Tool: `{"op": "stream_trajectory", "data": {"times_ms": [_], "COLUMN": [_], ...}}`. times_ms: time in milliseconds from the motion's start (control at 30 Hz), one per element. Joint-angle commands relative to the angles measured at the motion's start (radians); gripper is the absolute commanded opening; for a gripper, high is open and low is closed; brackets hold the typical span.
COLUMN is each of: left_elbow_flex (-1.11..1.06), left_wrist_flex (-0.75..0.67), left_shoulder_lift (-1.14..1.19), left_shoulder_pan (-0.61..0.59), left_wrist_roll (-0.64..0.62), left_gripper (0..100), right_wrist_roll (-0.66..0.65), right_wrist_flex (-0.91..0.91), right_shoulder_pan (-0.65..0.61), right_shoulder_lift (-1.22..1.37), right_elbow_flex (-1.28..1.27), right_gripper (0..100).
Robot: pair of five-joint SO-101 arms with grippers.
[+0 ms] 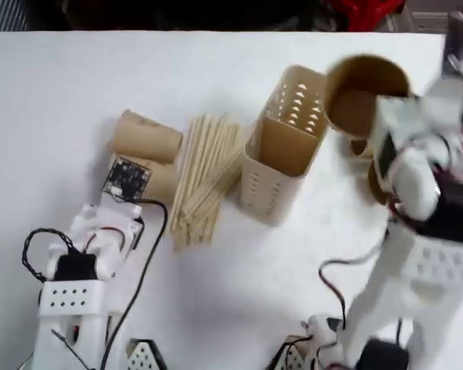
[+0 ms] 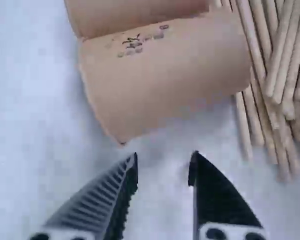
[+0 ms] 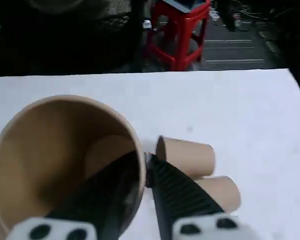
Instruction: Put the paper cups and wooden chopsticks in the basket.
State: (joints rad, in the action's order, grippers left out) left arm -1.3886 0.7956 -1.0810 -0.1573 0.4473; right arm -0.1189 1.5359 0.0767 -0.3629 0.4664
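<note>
high view: the basket (image 1: 282, 146) stands upright on the white table (image 1: 62, 85). the wooden chopsticks (image 1: 207, 177) lie in a pile just beside it, and two paper cups (image 1: 144, 137) lie on their sides at the other side of the pile. the right arm holds a lifted cup (image 1: 364, 91) just beside the basket.

left wrist view: the left gripper (image 2: 162, 162) hangs low over the table, its jaws spread and holding nothing, near one lying cup (image 2: 165, 75). the chopsticks lie just beside this cup.

right wrist view: the right gripper (image 3: 146, 162) pinches the wall of the lifted cup, one finger inside and one outside. two more cups (image 3: 187, 155) lie on the table behind it.
</note>
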Motion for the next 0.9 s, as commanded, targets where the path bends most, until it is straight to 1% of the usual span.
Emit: {"op": "stream_trajectory", "data": {"times_ms": [0,133,267,400,467,533,733,800,867], "left_elbow_flex": [0.003,0.003,0.003,0.003,0.0,-0.008,-0.009,-0.009,-0.009], "left_wrist_flex": [-0.025,-0.025,-0.025,-0.025,-0.025,-0.025,-0.025,-0.025,-0.025], "left_shoulder_lift": [-0.019,-0.019,-0.019,-0.019,-0.019,-0.018,-0.019,-0.019,-0.019], "left_shoulder_pan": [0.015,0.015,0.015,0.021,0.044,0.051,0.051,0.051,0.051], "left_wrist_roll": [0.003,0.002,0.002,0.002,0.006,0.008,0.008,0.008,0.008], "left_gripper": [17,17,17,17,17,17,17,17,17], "right_wrist_roll": [0.025,0.101,0.115,0.115,0.112,0.109,0.104,0.103,0.048], "right_wrist_flex": [-0.036,-0.05,-0.042,-0.042,-0.041,-0.019,0.022,0.025,0.044], "right_shoulder_pan": [-0.084,-0.105,-0.108,-0.108,-0.108,-0.108,-0.104,-0.097,-0.094], "right_shoulder_lift": [0.165,0.329,0.443,0.51,0.535,0.549,0.535,0.51,0.47], "right_elbow_flex": [0.104,0.199,0.288,0.293,0.293,0.295,0.31,0.313,0.313], "right_gripper": [1.6,1.6,1.6,1.8,1.9,5.1,24.1,26.9,25.7]}}
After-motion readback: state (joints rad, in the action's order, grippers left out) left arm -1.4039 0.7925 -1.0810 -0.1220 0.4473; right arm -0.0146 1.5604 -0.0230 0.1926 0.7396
